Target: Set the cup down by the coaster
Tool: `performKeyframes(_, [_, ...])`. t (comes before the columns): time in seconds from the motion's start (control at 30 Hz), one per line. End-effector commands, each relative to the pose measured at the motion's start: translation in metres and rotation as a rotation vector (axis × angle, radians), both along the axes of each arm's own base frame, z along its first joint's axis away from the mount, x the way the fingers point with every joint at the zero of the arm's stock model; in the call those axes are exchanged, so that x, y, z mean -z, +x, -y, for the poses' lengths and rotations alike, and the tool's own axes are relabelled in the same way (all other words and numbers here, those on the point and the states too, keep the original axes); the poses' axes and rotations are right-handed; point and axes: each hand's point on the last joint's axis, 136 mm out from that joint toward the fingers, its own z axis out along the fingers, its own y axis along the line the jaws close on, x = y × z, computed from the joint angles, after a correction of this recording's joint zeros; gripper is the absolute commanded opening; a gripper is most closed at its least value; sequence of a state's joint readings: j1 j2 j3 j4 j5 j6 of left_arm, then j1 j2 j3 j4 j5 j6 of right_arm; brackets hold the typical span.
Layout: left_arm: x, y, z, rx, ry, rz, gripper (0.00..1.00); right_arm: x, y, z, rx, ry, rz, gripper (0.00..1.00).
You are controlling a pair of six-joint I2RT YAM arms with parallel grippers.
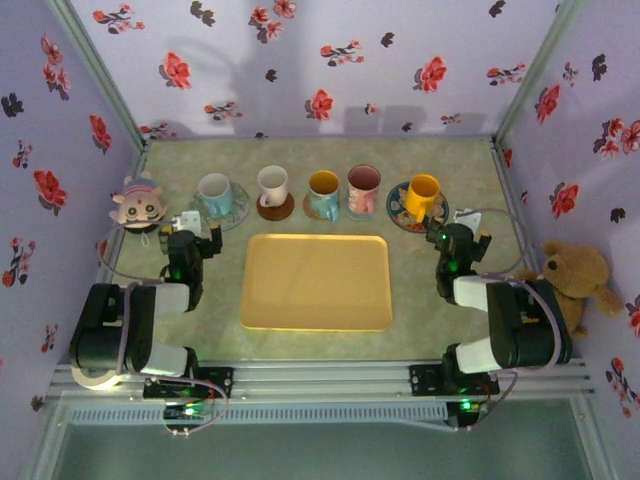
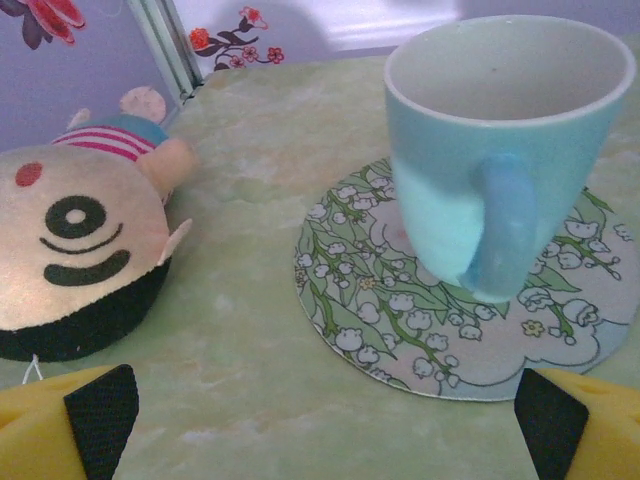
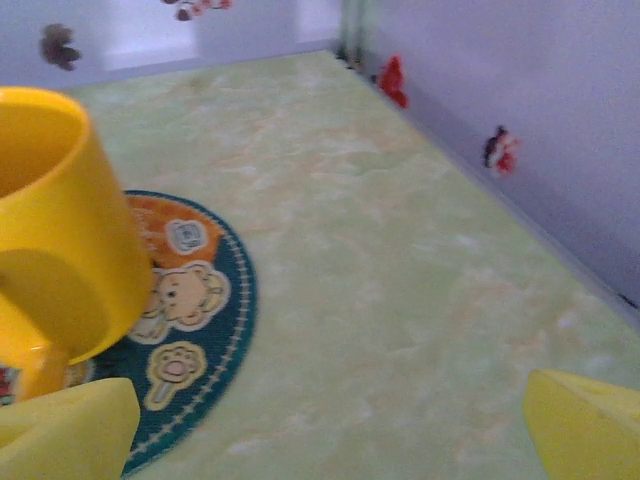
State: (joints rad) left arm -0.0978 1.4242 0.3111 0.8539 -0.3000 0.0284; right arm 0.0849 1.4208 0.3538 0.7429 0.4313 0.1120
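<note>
Pale green marbled tabletop (image 1: 440, 300), boxed in by lilac walls printed with flowers.

Yellow rectangular plastic tray (image 1: 316, 281), centre of the table, nothing on it.

Brown plush teddy bear (image 1: 575, 275), at 3 o'clock of the tray, off the table's edge.

Round-headed plush doll, striped clothes, at 10 o'clock of the tray.

Left gripper (image 1: 193, 240), at 9 o'clock of the tray; fingers spread wide, nothing between them, facing the pale blue ceramic mug (image 2: 500, 150).

Right gripper (image 1: 455, 243), at 3 o'clock of the tray; fingers likewise spread and empty, just short of the yellow ceramic mug (image 3: 60, 220).

Five mugs in a row at 12 o'clock of the tray, each on its own coaster: pale blue, white mug (image 1: 273, 184), ochre mug (image 1: 324, 190), pink mug (image 1: 363, 188), yellow.

White round coaster printed with green flowers (image 2: 350, 300), under the pale blue mug.

Dark teal round coaster printed with bears (image 3: 190, 330), under the yellow mug.
</note>
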Motion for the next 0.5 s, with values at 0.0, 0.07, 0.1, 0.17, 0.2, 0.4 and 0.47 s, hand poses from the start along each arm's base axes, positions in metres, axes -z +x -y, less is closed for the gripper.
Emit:
performKeyframes(0.0, [-0.016,0.011,-0.006,-0.004,-0.037,0.086,1.0,-0.006,0.016,-0.016,-0.115,0.018,0.039,0.99])
performKeyframes(0.07, [-0.012,0.012,-0.005,0.018,-0.057,0.085,1.0,0.0,0.019,-0.02,-0.148,0.03,0.034,0.99])
performKeyframes(0.1, [-0.01,0.012,-0.004,0.036,-0.063,0.081,1.0,0.003,0.02,-0.022,-0.164,0.033,0.032,0.99])
performKeyframes(0.17, [-0.006,0.013,-0.002,0.06,-0.073,0.079,1.0,0.008,0.022,-0.024,-0.185,0.04,0.022,0.99])
performKeyframes(0.2, [-0.005,0.014,-0.001,0.069,-0.076,0.08,1.0,0.009,0.023,-0.026,-0.2,0.046,0.022,0.99])
performKeyframes(0.4, [0.0,0.016,-0.002,0.079,-0.092,0.067,1.0,0.012,0.027,-0.035,-0.295,0.102,0.006,0.99])
performKeyframes(0.47, [0.001,0.017,-0.001,0.086,-0.092,0.064,1.0,0.012,0.028,-0.033,-0.305,0.126,0.008,0.99])
